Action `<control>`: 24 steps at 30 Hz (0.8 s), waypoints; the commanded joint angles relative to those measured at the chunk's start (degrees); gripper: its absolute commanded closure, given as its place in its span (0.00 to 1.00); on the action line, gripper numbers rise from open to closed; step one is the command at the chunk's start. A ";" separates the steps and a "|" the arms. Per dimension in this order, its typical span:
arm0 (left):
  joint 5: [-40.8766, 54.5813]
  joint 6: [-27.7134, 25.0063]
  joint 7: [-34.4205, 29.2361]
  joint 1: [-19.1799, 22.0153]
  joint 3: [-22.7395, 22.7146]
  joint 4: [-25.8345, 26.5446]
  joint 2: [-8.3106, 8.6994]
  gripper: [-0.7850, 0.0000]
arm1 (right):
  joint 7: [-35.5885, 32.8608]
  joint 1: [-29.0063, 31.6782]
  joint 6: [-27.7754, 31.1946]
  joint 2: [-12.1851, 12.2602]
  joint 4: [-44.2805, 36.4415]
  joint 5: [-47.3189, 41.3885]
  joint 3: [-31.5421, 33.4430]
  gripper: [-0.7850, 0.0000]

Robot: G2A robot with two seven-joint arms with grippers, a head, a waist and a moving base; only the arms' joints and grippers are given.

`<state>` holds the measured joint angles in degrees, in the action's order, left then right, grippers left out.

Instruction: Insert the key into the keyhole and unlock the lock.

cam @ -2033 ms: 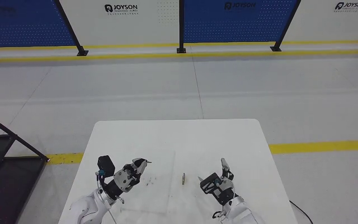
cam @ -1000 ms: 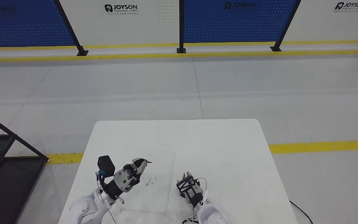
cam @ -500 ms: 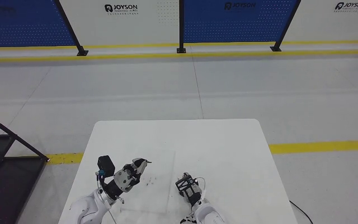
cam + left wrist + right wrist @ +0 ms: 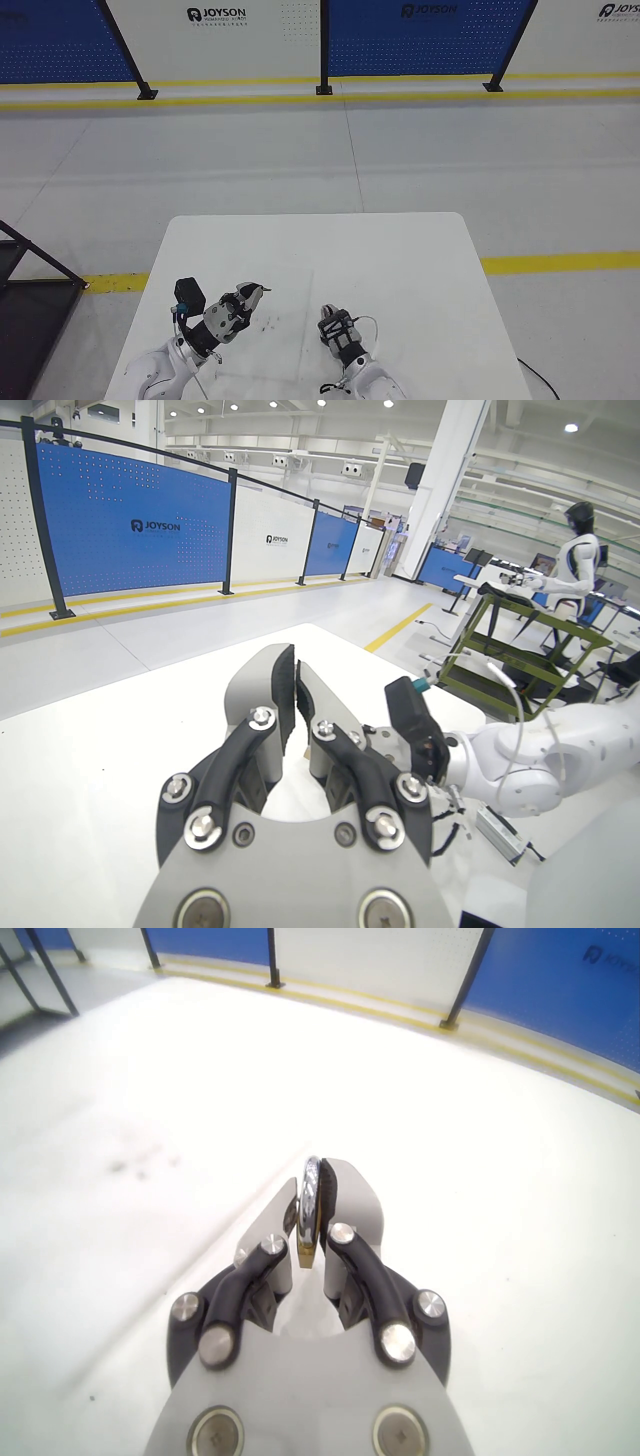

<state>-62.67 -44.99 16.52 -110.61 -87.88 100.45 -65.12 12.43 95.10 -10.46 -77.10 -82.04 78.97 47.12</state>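
Step in hand: as I judge it, securing the lock so that its keyhole can be offered to the key. Nothing is inserted yet.
Right gripper: clamped on the lock, pads pinching the shackle, the brass body towards the wrist.
Left gripper: fingers pressed together. A key sits between them.
Where the lock is: in the right gripper, near 6 o'clock on the table. The left gripper sits apart at its 9 o'clock.
Doing it well: keep the pinch firm, since a lock held by its shackle may swivel. Turn the keyhole end towards 9 o'clock and line the key up along its axis before pushing.
Lock's look: small padlock seen edge-on – bright chrome shackle, brass body, keyhole not made out.
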 commanded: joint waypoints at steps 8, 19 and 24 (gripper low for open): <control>0.35 0.01 -0.52 0.49 0.90 0.22 -0.06 1.00 | 6.29 4.97 31.86 3.74 -11.64 -15.81 12.08 1.00; 10.95 -7.65 1.44 4.90 6.60 -5.37 -0.52 1.00 | 5.54 2.88 50.23 4.70 -12.84 -26.35 13.69 1.00; 10.95 -7.65 1.44 4.90 6.60 -5.37 -0.52 1.00 | 5.54 2.88 50.23 4.70 -12.84 -26.35 13.69 1.00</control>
<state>-51.72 -52.63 17.94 -105.70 -81.29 95.06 -65.64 17.98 97.98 39.75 -72.40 -94.88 52.63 60.81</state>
